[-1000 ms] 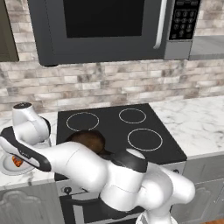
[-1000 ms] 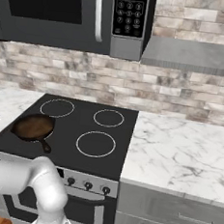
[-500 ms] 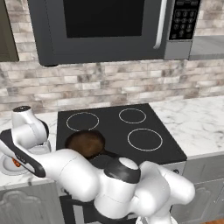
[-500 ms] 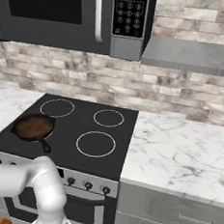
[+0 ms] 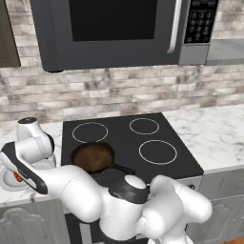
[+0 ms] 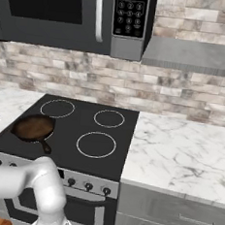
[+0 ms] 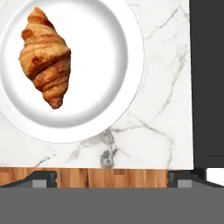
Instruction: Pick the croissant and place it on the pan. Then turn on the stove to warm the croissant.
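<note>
Croissant: on pale plate, above left fingertip; plate cut off at frame edge.
Gripper: fingers spread wide, empty, only tips visible.
Pan: on stove, handle partly behind arm.

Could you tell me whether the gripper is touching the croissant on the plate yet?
Apart. In the hand view the croissant lies on the plate, far from the open gripper fingertips, with bare plate and marble counter between.

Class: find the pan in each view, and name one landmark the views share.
Left base view: pan on the stove's front-left burner, left of centre.
Right base view: pan at the left, same burner.
Hand view: not seen.
Shared landmark: the black stove.
</note>
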